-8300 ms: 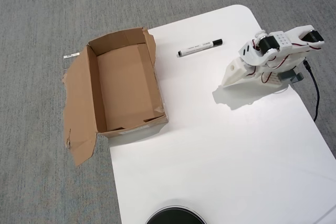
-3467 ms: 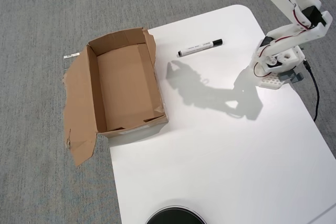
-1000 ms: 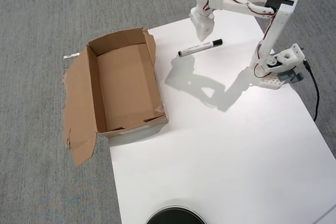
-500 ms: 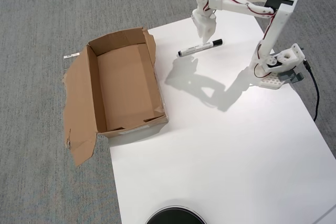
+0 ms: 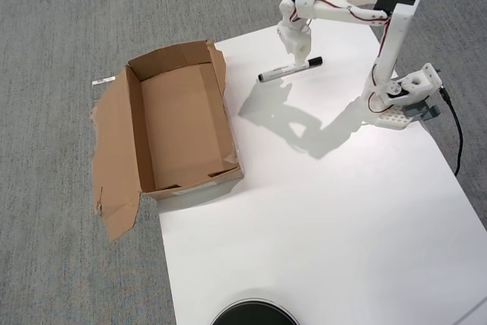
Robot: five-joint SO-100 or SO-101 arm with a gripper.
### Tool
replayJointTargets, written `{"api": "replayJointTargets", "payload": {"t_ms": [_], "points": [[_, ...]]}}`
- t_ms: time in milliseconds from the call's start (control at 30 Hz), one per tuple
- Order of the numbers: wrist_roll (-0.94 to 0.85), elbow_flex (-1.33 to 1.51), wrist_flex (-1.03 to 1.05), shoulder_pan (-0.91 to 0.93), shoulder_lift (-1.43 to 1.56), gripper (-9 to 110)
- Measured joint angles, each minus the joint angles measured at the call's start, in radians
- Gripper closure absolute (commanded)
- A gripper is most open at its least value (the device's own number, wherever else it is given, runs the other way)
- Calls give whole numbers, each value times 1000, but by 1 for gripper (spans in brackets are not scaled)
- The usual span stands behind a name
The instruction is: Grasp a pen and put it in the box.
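White arm poised over the marker

White gripper points down onto the pen in the upper centre of the overhead view; jaw spread cannot be told. Cardboard box sits open at left, overhanging the table

Just one camera here, fixed overhead, looking pretty much straight down. Mounted high enough to take in most of the white table, cut off at the bottom and lower right edges, plus a wide stretch of grey carpet on the left and along the top. Slight tilt maybe, since the table edges run at an angle across the frame. Arm base sits toward the upper right, the box left of centre, hanging over the table's left edge. Dark round object poking in at the bottom edge, too cropped to identify. No second view, so nothing shared. Far enough away that fine detail gets lost.
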Motion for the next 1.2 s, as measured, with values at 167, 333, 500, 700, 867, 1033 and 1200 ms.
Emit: {"api": "replayJointTargets", "payload": {"t_ms": [167, 333, 500, 700, 867, 1033, 1200], "points": [[0, 0, 0, 0, -51, 81], [0, 0, 0, 0, -95, 81], [0, 0, 0, -2, -127, 81], [0, 0, -2, -2, -163, 81], [0, 0, -5, -2, -186, 81], [2, -9, -2, 8, -222, 81], [2, -12, -2, 8, -241, 81]]}}
